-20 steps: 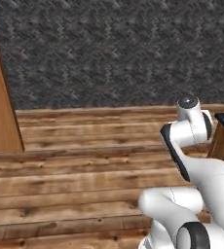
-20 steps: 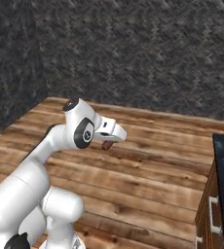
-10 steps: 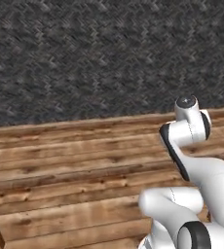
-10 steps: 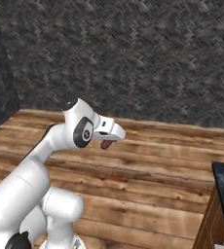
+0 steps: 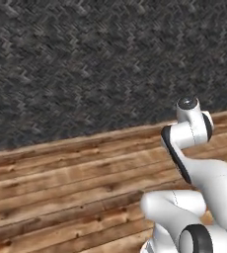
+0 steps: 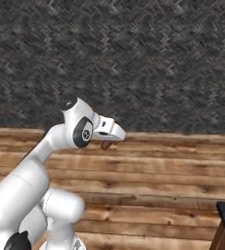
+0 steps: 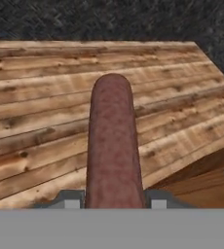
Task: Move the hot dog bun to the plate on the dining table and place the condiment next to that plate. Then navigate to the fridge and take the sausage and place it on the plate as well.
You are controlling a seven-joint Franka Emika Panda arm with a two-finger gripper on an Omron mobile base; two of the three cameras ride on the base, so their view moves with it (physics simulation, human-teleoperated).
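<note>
Sausage (image 7: 113, 146) clamped between fingers (image 7: 71, 200) — open wood floor (image 7: 31, 107) below; dark wall (image 7: 109, 19) ahead.

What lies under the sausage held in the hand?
Under the sausage is bare wood plank floor, running to a dark wall. The strip of floor directly beneath it is bare.

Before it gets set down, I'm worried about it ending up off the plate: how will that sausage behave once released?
The sausage is a smooth round cylinder, so it would probably roll if laid on a flat spot. It juts straight out from the gripper without drooping, so it seems fairly stiff. Its smooth skin may be slippery.
</note>
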